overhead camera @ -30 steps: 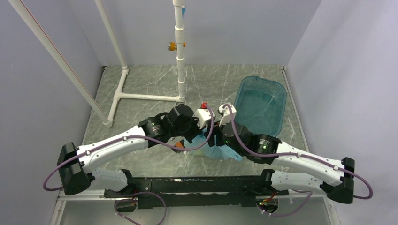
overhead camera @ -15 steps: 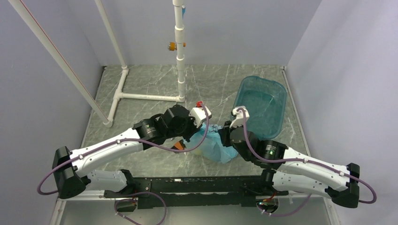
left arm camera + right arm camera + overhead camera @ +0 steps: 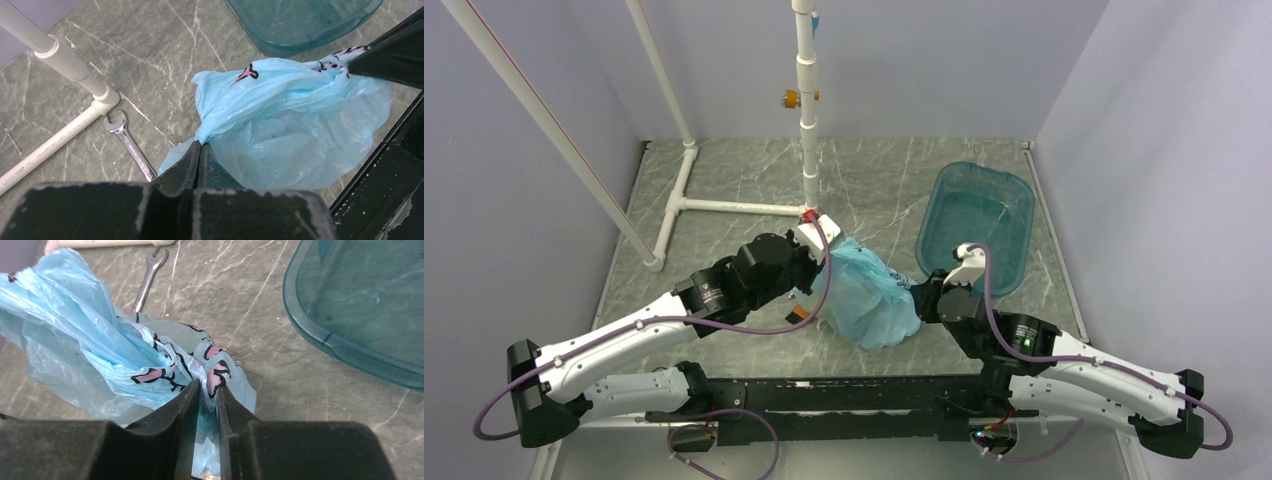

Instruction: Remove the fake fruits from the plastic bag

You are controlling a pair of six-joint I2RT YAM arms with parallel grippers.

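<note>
From above, the plastic bag [image 3: 869,300] sits between both arms, near the teal tub [image 3: 979,225]; in the left wrist view, the left gripper [image 3: 200,146] pinches the bag's edge; in the right wrist view, the right gripper [image 3: 208,386] squeezes its printed end.

Probably a lab cell: plain walls [image 3: 944,70], white pipe frame [image 3: 724,207], marbled tabletop [image 3: 744,170].

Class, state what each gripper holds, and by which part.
Both hold the bag. The left gripper pinches a plain edge; the right gripper pinches the bunched printed edge.
</note>
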